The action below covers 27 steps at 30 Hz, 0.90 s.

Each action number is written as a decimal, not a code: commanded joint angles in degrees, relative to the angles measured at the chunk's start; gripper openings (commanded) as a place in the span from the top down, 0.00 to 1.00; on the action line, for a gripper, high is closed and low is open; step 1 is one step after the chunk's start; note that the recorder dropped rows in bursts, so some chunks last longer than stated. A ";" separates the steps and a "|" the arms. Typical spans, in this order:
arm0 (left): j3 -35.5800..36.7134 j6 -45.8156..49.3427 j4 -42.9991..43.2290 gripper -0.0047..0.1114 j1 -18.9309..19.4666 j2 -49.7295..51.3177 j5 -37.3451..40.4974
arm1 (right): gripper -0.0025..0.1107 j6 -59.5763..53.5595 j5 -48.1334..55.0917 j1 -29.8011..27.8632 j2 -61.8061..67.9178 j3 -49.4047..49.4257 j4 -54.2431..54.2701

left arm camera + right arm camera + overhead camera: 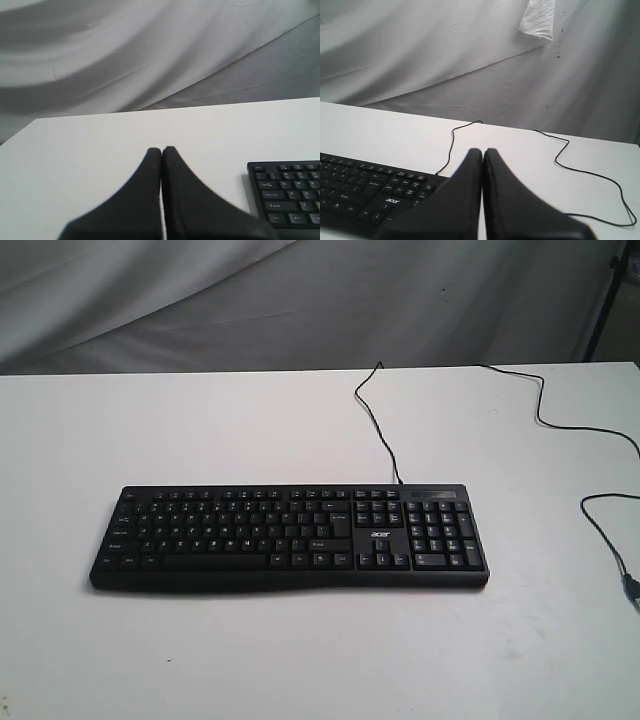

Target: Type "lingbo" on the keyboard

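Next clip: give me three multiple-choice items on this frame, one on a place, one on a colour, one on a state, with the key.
1. In the exterior view, at which end of the keyboard is its number pad? A left B right C it has none
2. The cable leaving the keyboard is: A white B red C black
3. The left end effector and right end effector are: A shut, holding nothing B wide open C gripping the cable
Key: 1 B, the pad fills the right end; 2 C, a thin black line crosses the white table; 3 A, each wrist view shows no gap and nothing held.
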 commanded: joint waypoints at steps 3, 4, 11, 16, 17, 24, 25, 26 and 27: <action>0.29 -0.16 -0.03 0.95 -0.22 0.18 -0.25 | 0.98 0.13 2.05 -0.39 -0.29 -0.40 -0.26; 0.29 -0.16 -0.03 0.95 -0.22 0.18 -0.25 | 0.98 0.13 3.81 -0.39 -0.29 -1.94 -0.26; 0.29 -0.16 -0.03 0.95 -0.22 0.18 -0.25 | 0.98 0.24 19.10 -0.39 2.82 -19.16 -0.26; 0.29 -0.16 -0.03 0.95 -0.22 0.18 -0.25 | 0.98 0.24 26.14 -0.39 12.24 -30.40 -0.78; 0.29 -0.16 -0.03 0.95 -0.22 0.18 -0.25 | 0.98 0.24 26.13 -0.39 14.26 -31.81 -0.65; 0.29 -0.16 -0.03 0.95 -0.22 0.18 -0.25 | 0.98 0.12 24.31 0.66 33.32 -34.61 4.43; 0.29 -0.16 -0.03 0.95 -0.22 0.18 -0.25 | 0.98 -0.02 24.31 2.00 34.90 -34.61 5.10; 0.29 -0.16 -0.03 0.95 -0.22 0.18 -0.25 | 0.98 -1.94 25.62 5.79 39.12 -35.08 6.61; 0.29 -0.16 -0.03 0.95 -0.22 0.18 -0.25 | 0.98 -4.76 26.93 10.53 42.68 -36.52 6.89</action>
